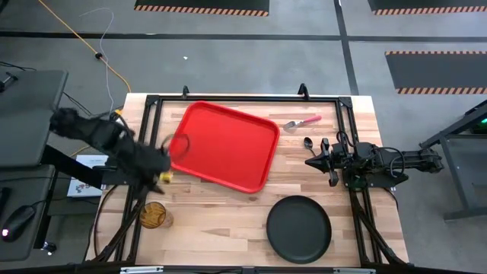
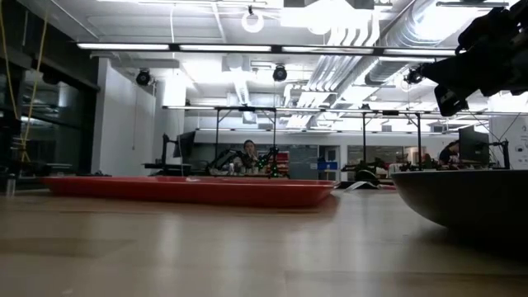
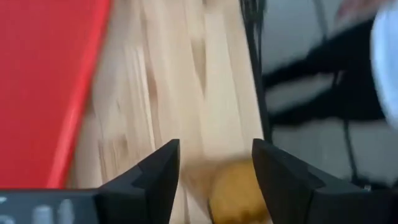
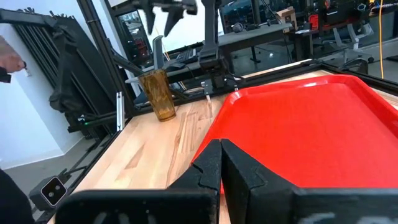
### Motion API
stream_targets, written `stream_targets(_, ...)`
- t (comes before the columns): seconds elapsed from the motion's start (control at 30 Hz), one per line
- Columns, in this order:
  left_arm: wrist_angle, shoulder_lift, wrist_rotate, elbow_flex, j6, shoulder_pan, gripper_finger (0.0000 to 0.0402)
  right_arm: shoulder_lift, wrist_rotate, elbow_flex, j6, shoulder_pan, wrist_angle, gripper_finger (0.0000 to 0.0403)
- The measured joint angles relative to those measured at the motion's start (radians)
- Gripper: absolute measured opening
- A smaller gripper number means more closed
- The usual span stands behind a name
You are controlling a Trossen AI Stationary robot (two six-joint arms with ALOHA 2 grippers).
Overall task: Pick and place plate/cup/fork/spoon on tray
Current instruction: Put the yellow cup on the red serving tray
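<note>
The red tray [image 1: 228,144] lies at the table's middle; it also shows in the low view [image 2: 190,190] and the right wrist view [image 4: 311,124]. The black plate [image 1: 298,228] sits near the front right. The amber cup [image 1: 152,217] stands upright at the front left and shows in the right wrist view [image 4: 160,93]. The pink-handled fork [image 1: 302,122] and the black spoon [image 1: 308,142] lie right of the tray. My left gripper [image 3: 216,149] is open and empty above the wood beside the tray's left edge, with the cup [image 3: 239,196] beyond it. My right gripper [image 4: 221,146] is shut and empty, right of the tray near the spoon.
A black metal frame [image 1: 346,103] runs round the tabletop. Bare wood [image 1: 221,221] lies between the cup and the plate. Beyond the table, the low view shows a room with benches and a person [image 2: 247,153] far off.
</note>
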Motion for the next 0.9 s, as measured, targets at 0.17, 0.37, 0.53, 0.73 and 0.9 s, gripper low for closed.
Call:
stream_targets(0.17,-0.023,0.091,-0.105,-0.015,-0.096,-0.25,0.0196,0.0,0.0,0.0,0.0,0.0,0.0,0.0)
stream_targets(0.37,-0.05,0.212,-0.27,-0.021,-0.135,-0.406,0.0196,0.0,0.0,0.0,0.0,0.0,0.0,0.0)
stream_targets(0.53,-0.098,0.295,-0.283,-0.021,-0.169,-0.424,0.0196,0.0,0.0,0.0,0.0,0.0,0.0,0.0)
stream_targets(0.73,-0.107,0.352,-0.243,-0.021,-0.183,-0.424,0.0196,0.0,0.0,0.0,0.0,0.0,0.0,0.0)
stream_targets(0.9,-0.1,0.356,-0.231,-0.084,-0.216,-0.423,0.0196,0.0,0.0,0.0,0.0,0.0,0.0,0.0)
